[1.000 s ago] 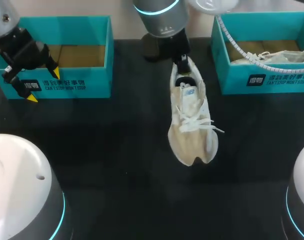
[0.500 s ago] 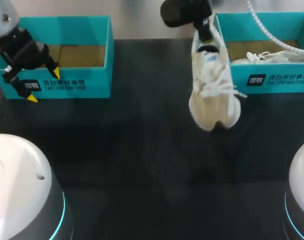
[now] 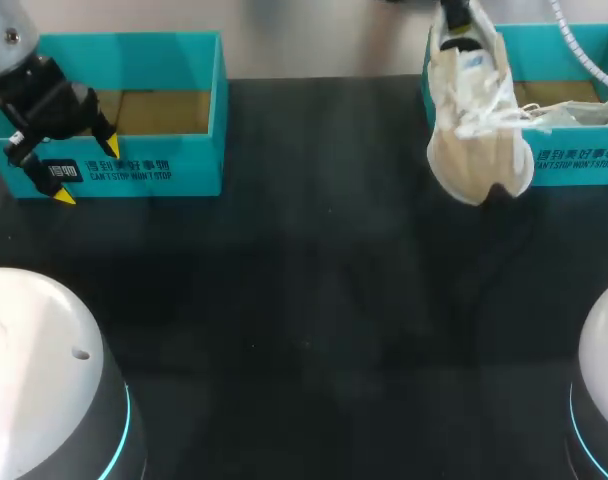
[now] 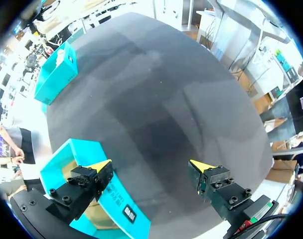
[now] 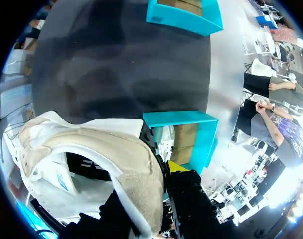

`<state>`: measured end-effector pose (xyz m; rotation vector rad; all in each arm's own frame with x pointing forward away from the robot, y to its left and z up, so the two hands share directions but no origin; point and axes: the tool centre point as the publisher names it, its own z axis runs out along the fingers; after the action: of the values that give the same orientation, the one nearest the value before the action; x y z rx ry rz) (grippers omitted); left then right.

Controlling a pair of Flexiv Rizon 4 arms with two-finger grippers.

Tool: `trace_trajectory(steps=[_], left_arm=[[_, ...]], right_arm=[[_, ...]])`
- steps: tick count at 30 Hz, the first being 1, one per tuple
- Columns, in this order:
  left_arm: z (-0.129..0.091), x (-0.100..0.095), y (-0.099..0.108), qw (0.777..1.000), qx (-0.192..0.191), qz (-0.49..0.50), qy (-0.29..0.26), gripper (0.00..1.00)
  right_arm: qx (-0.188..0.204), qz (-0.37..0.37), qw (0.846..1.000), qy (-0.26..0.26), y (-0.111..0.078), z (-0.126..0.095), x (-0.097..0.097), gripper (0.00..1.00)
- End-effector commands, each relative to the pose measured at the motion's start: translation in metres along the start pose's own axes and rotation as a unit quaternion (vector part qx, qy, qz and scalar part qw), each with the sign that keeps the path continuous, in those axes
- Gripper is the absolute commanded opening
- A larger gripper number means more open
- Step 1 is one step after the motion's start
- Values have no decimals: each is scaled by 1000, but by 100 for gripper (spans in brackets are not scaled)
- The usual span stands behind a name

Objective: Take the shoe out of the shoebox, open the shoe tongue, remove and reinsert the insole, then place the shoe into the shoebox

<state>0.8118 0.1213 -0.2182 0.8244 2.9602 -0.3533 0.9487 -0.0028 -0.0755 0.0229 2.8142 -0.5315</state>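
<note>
1. From above: look at the shoe (image 3: 479, 130), up off the table, heel at 12 o'clock, toe at 6, pinched at the heel by the right gripper (image 3: 456, 15). Right shoebox (image 3: 574, 160) close at 3 o'clock of it, so likely a short trip that way. Left gripper (image 3: 86, 172) far off at 9 o'clock, spread, holding nothing, by the left shoebox (image 3: 134, 170).
2. From the left wrist: spread wide; no shoe between the fingers.
3. From the right wrist: heel rim squeezed between both fingers (image 5: 177, 167), hidden from above; right shoebox just ahead.
</note>
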Motion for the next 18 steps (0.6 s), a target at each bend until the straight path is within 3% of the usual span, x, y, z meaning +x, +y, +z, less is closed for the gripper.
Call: trace_trajectory(steps=[1, 14, 15, 18], left_arm=[[-1, 1, 0, 1000, -1, 0, 0, 100], [-1, 1, 0, 1000, -1, 0, 0, 100], [-1, 1, 0, 1000, -1, 0, 0, 100], [-1, 1, 0, 1000, -1, 0, 0, 100]], right_arm=[[-10, -2, 1000, 10, -7, 3, -9, 0], [-10, -2, 1000, 10, -7, 3, -9, 0], [-28, 5, 1000, 13, -14, 6, -13, 0], [-28, 9, 1000, 11, -39, 14, -27, 0]])
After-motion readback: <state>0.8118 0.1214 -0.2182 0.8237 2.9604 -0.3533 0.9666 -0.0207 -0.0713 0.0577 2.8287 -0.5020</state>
